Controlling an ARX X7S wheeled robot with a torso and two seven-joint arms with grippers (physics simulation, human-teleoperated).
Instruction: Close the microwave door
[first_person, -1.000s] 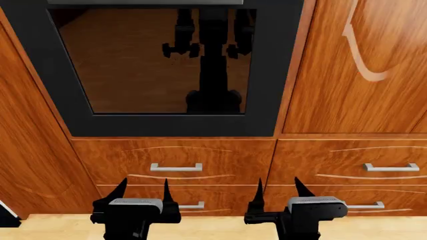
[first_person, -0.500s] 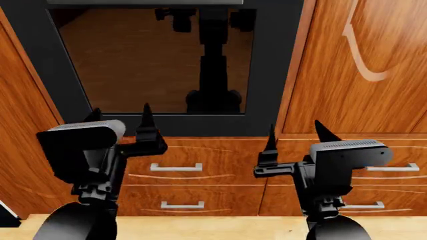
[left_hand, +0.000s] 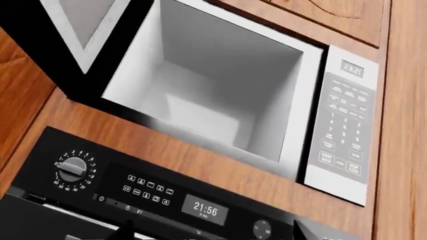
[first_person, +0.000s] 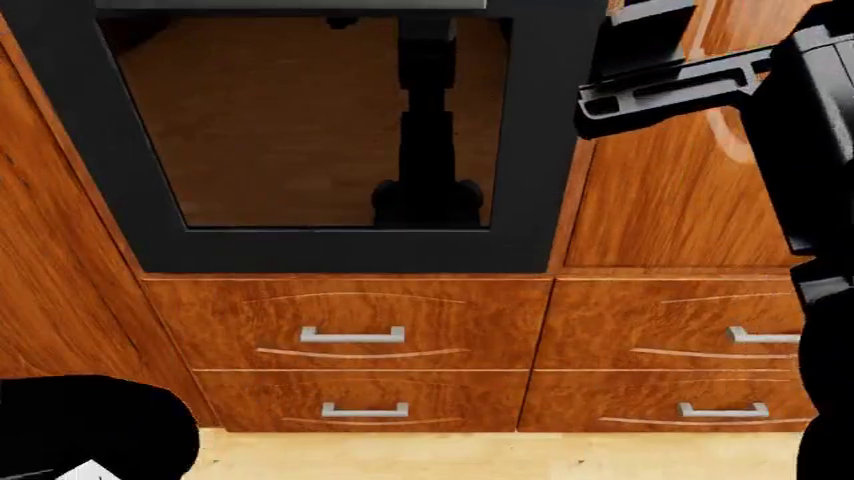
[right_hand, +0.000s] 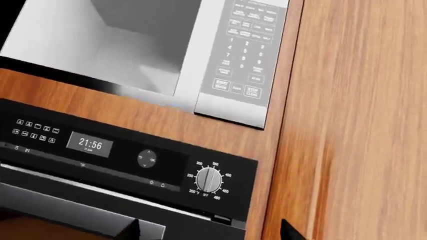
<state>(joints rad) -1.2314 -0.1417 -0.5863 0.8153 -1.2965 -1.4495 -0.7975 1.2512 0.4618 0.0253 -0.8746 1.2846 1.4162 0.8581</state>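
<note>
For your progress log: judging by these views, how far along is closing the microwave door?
Done: nothing on the door itself; the microwave cavity is fully exposed and its door stands swung wide open. In hand: both wrist cameras face the microwave above the oven, and the right arm is raised in the head view, so this is the approach. Left: reach the door and push it shut.

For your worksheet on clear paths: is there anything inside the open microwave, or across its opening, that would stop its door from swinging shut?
Nothing visible does. The microwave cavity looks bare, and no object lies across its opening; the door stands swung open beside it.
</note>
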